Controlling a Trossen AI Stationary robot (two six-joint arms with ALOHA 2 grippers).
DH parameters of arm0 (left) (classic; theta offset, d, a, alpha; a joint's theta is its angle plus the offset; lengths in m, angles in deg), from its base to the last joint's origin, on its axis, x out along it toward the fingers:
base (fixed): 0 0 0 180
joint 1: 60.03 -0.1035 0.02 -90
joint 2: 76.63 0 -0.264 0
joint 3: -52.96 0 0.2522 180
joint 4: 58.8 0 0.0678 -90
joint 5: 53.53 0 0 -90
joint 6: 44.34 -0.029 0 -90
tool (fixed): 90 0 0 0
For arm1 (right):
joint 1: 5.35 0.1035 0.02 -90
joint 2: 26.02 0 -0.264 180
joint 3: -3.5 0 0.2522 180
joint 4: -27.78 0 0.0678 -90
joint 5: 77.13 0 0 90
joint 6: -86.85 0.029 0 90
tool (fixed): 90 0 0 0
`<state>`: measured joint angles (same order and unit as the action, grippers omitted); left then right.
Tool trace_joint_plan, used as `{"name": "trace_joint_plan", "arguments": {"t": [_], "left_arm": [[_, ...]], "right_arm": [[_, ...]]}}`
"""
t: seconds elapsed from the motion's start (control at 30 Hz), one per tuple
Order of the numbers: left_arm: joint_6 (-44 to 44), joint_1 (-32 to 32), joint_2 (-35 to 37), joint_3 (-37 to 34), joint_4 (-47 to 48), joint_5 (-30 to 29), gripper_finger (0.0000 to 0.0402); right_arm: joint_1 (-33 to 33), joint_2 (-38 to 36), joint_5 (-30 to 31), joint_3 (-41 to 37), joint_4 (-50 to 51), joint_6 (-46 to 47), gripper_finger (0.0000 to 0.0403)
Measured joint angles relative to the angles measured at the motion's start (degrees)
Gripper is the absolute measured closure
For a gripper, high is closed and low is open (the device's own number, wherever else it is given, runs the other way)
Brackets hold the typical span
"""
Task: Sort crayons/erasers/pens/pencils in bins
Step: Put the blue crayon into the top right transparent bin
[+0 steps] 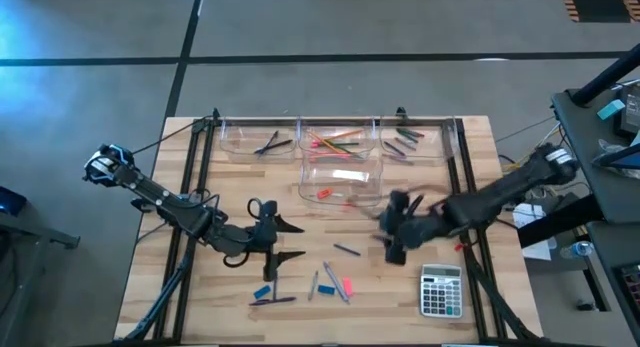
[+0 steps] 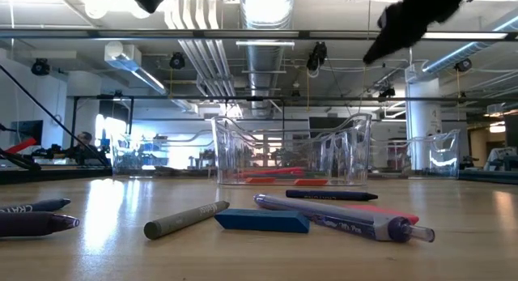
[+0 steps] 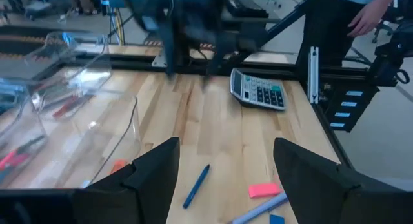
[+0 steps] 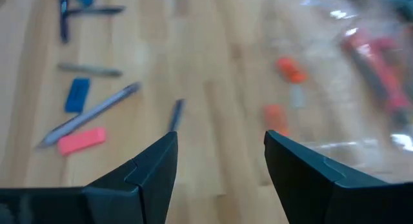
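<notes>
My left gripper (image 1: 288,240) hangs open and empty over the table's left middle. My right gripper (image 1: 396,235), also open and empty, hovers right of centre, just in front of the nearest clear bin (image 1: 340,180). That bin holds reddish erasers (image 4: 290,69). Three more bins (image 1: 340,139) stand in a row along the far edge with pens, pencils and crayons inside. On the wood between the grippers and the near edge lie a blue pen (image 1: 347,250), a pink eraser (image 4: 81,140), blue erasers (image 1: 262,291), a grey crayon (image 2: 186,219) and a dark pen (image 1: 272,301).
A grey calculator (image 1: 440,290) lies at the near right, just beside my right arm. Black rails (image 1: 190,187) run along the table's left and right sides. A person (image 3: 368,17) stands beyond the table's right edge. Bare wood shows between the two grippers.
</notes>
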<state>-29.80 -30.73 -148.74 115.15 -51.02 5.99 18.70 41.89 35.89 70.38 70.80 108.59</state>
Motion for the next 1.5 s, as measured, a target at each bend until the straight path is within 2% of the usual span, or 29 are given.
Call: {"name": "trace_joint_plan", "arguments": {"t": [0.17, 0.43, 0.87, 1.07, 1.23, 1.5], "left_arm": [[-4.27, 0.00, -0.07, -0.07, -2.73, 0.03, 0.0165], [-5.76, -0.02, -0.05, -0.07, -2.80, 0.09, 0.0165], [-2.95, 1.07, 0.08, -3.51, -4.51, 0.39, 0.0165], [-2.95, 1.09, 0.25, -3.48, -4.62, 0.37, 0.0165], [-2.93, 1.14, 0.28, -3.51, -5.21, 0.35, 0.0165], [-2.93, 1.11, 0.28, -3.51, -5.59, 0.17, 0.0165]], "right_arm": [[1.97, 9.31, 0.00, -2.41, -8.03, 4.21, 0.0184], [0.59, 18.71, 0.00, -5.32, -22.97, 5.14, 0.0184], [0.46, 29.74, 0.08, -5.27, -30.11, 10.19, 0.0184], [0.51, 31.50, 0.20, -5.24, -30.27, 11.73, 0.0189], [0.90, 32.37, 0.11, -5.28, -29.71, 11.73, 0.0235], [0.92, 33.63, -1.87, -5.24, -28.90, 11.28, 0.0356]]}}
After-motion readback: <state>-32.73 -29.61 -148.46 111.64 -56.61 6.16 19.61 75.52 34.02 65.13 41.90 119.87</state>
